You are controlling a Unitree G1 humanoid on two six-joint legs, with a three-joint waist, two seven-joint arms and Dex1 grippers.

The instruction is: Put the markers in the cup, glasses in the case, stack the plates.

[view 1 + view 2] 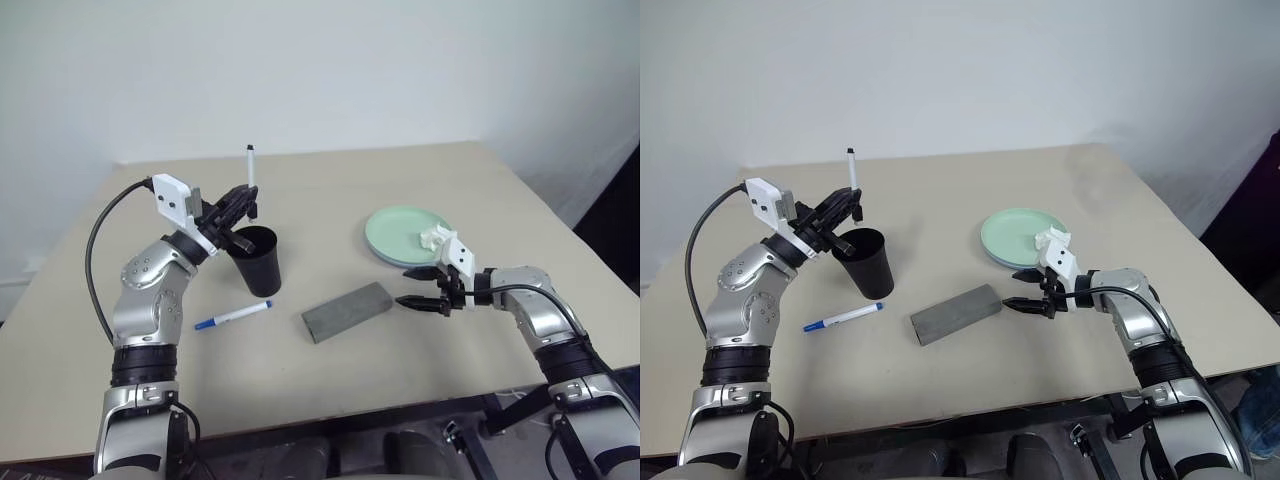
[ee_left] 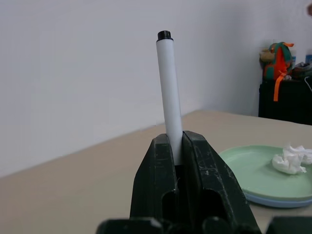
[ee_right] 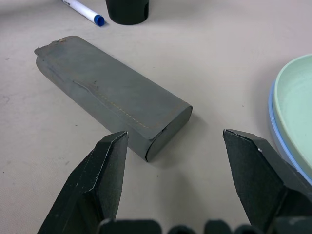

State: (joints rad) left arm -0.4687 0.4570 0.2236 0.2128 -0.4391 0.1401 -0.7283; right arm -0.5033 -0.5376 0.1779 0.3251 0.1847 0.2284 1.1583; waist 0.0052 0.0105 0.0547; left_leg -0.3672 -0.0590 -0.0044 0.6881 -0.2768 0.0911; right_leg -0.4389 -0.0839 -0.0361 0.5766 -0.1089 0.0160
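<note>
Count: two slim white markers, one black tapered plastic cup [image 1: 257, 259], one grey oblong case [image 1: 346, 310], two stacked plates | left gripper [image 1: 240, 207] clamps black-capped white marker [image 1: 250, 166] upright above cup | blue-capped white marker [image 1: 233, 316] lies beside cup | right gripper [image 1: 415, 287] spread wide, empty, just beside case.

No words, numbers or signs could be read on anything. The marker [image 3: 84, 11] on the table had some print, too small to read.
</note>
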